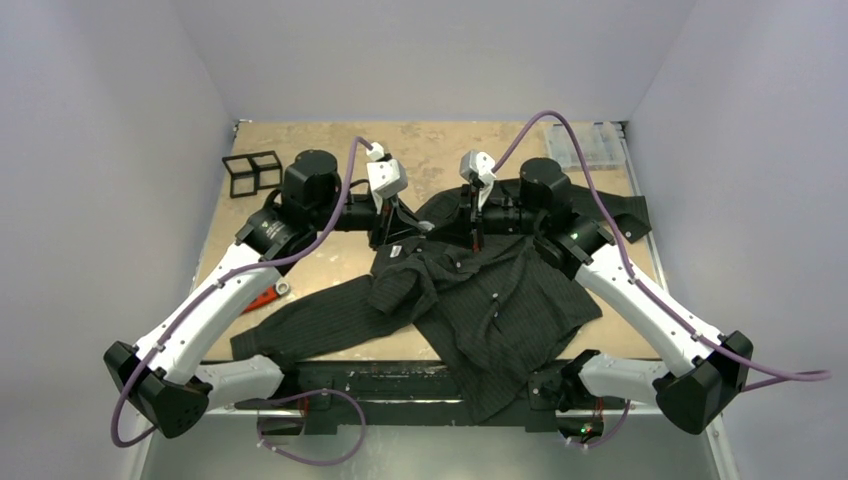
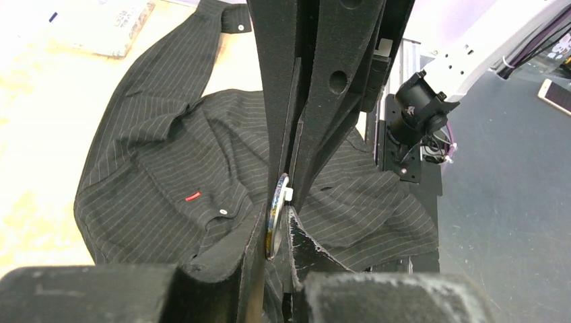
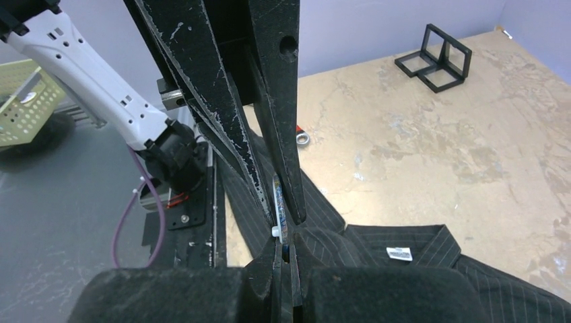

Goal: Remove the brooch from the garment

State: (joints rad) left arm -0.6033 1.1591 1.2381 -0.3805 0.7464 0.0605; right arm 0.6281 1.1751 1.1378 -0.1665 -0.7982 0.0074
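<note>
The left tool [image 2: 276, 235] pinches the round brooch [image 2: 275, 217] edge-on near the collar of the black pinstriped garment [image 2: 168, 182], which sprawls across a tan, mottled worktop [image 1: 330, 140]. The right tool [image 3: 283, 259], pressed together, meets it well above the cloth. Unfastening appears to be in hand, and the next move likely calls for the left tool to open. Pale lilac walls enclose the scene.

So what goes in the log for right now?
left gripper: shut on brooch | right gripper: shut, tips at brooch | garment: crumpled on table | brooch off: cannot tell
</note>
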